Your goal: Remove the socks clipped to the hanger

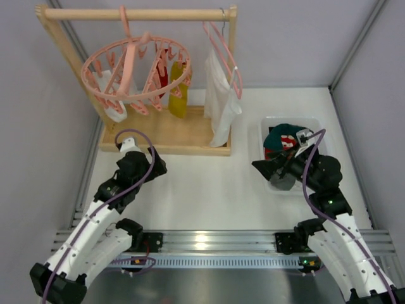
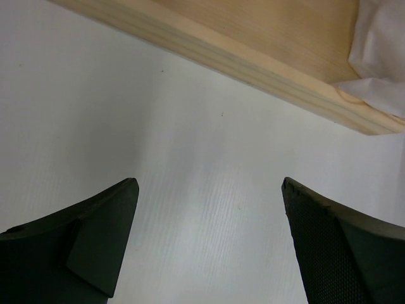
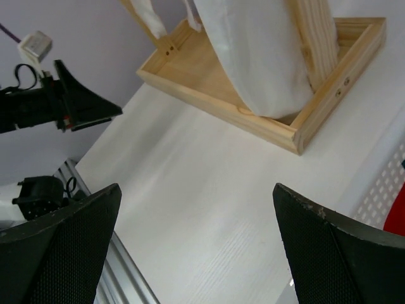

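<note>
The round pink hanger [image 1: 136, 69] hangs from the wooden rack's rail at the back left. A white sock [image 1: 114, 106], a mustard yellow sock [image 1: 179, 96] and a red sock [image 1: 163, 73] are clipped to it. A dark teal sock [image 1: 285, 134] lies in the white bin [image 1: 262, 136] on the right. My left gripper [image 1: 156, 167] [image 2: 209, 183] is open and empty, low over the table just in front of the rack's base. My right gripper [image 1: 261, 167] [image 3: 196, 187] is open and empty, beside the bin's left wall and pointing left.
The wooden rack [image 1: 161, 130] has a tray base [image 2: 266, 57] [image 3: 297, 130]. A white cloth [image 1: 219, 101] [image 3: 259, 57] hangs from a thin pink clothes hanger [image 1: 224, 44] at the rack's right end. Grey walls enclose the table. The left arm [image 3: 63, 104] shows in the right wrist view.
</note>
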Robot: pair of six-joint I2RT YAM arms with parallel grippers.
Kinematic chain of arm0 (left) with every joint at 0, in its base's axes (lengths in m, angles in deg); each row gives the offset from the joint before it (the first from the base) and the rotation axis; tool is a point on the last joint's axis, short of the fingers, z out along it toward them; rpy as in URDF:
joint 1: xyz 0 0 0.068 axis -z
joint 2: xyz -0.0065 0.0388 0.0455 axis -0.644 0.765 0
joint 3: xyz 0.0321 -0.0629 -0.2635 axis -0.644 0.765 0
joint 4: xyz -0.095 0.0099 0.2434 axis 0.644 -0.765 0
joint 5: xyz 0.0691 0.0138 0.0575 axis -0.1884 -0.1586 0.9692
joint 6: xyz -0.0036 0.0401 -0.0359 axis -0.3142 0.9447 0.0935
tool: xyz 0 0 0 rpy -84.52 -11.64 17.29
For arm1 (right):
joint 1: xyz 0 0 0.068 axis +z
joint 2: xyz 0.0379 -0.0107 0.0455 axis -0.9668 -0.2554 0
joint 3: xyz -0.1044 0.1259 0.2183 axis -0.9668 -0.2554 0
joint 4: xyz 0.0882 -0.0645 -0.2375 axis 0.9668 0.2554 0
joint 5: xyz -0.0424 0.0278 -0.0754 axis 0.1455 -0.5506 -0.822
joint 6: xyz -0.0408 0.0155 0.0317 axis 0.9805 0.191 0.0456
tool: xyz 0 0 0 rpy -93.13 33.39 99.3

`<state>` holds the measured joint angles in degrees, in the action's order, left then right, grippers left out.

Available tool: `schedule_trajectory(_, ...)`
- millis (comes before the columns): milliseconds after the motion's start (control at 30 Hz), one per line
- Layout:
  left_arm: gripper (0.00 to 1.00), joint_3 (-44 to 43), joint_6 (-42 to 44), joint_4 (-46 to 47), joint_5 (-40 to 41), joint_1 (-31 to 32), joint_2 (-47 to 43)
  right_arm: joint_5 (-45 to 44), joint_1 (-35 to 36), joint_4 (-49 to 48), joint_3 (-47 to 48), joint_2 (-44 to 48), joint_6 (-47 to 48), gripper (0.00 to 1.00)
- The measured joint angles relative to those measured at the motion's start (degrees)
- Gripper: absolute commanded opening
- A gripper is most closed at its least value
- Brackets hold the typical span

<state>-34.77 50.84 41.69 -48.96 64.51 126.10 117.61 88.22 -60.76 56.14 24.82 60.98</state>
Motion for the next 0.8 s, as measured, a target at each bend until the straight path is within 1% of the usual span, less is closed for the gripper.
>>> schedule_trajectory(133, 0.98, 5.4, -1.4, 7.2, -0.5, 0.0, 3.7, 3.5, 0.0, -1.1, -1.7, 1.6, -0.8, 1.0)
schedule_trajectory(267, 0.98, 7.3, -1.5, 13.8, -1.3, 0.0, 7.9, 5.2, 0.0, -1.2, -2.1, 2.4, 0.0, 1.0)
schedule_trajectory(500, 0.98, 7.5, 0.3, 24.3, -1.5, 0.0, 17.0, 6.1, 0.0, -1.2, -3.2, 2.8, 0.9, 0.99)
schedule_trajectory(800, 0.98, 6.4, 5.1, 45.0, -7.1, 0.0, 30.3, 7.0, 0.0, -1.5, -4.4, 5.1, 1.2, 1.0)
